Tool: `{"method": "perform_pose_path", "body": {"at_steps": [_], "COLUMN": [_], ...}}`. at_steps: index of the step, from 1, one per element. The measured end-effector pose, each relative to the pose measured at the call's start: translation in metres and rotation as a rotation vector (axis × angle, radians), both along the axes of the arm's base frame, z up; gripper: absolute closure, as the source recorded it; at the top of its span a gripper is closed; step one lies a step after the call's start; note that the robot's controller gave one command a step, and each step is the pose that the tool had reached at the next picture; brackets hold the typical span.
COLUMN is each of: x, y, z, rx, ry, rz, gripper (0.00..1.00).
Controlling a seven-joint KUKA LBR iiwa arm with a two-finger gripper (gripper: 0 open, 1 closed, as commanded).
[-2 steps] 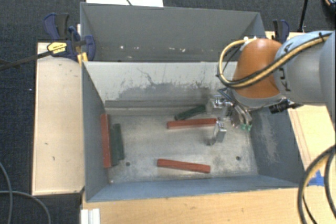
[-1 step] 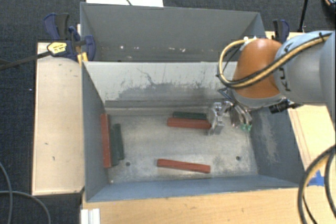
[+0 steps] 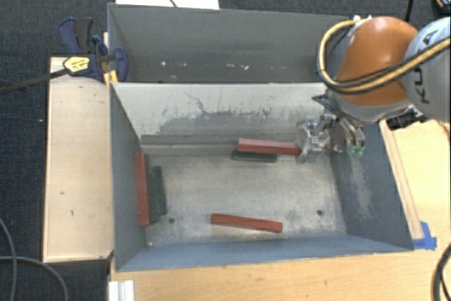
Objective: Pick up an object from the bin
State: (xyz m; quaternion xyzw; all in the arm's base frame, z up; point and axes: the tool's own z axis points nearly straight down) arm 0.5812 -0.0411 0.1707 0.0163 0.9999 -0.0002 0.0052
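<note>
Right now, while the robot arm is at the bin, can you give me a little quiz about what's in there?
1. How many red sticks lie in the bin?
2. True or false: the gripper hangs over the bin's left wall.
3. The red stick nearest the gripper lies: A at the front, B at the back, C along the left wall.

Key
1. Three: the back stick, the front stick and the left-wall stick.
2. False. It is on the right side, at the back stick's right end.
3. B.
</note>
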Motion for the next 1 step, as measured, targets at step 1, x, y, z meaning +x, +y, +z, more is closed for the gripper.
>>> {"method": "perform_pose_path", "body": {"at_steps": [1], "x": [0.0016], "y": [0.0048], "z": [0.0622], "rx": [0.001], "ry": [0.0], "rz": [-0.004], "gripper": [1.0]}}
